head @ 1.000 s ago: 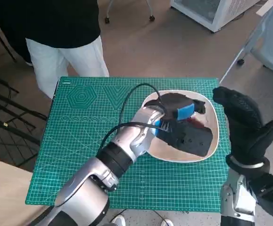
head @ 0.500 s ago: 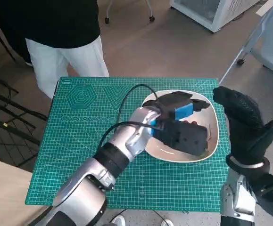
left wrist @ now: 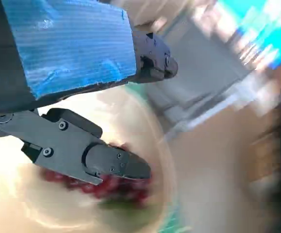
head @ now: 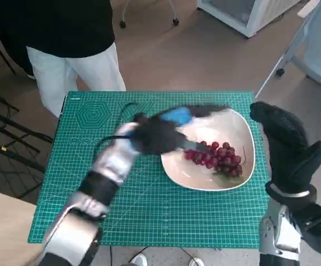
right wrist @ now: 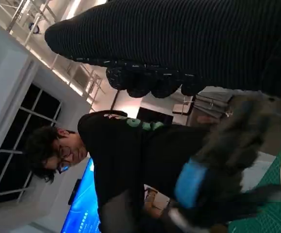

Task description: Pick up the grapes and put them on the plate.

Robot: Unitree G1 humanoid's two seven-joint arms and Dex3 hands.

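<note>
Grapes (head: 215, 160) lie on plate (head: 235, 124), released; left hand (head: 160, 132) empty, fingers apart; right hand (head: 288, 147) holds nothing, idle, fingers spread.

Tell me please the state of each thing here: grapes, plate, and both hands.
grapes: lying in the plate, held by nothing.
plate: upright on the green mat, holding the grapes.
left hand: blurred, at the plate's edge, empty, fingers apart.
right hand: raised beside the table, holding nothing, fingers apart.
</note>
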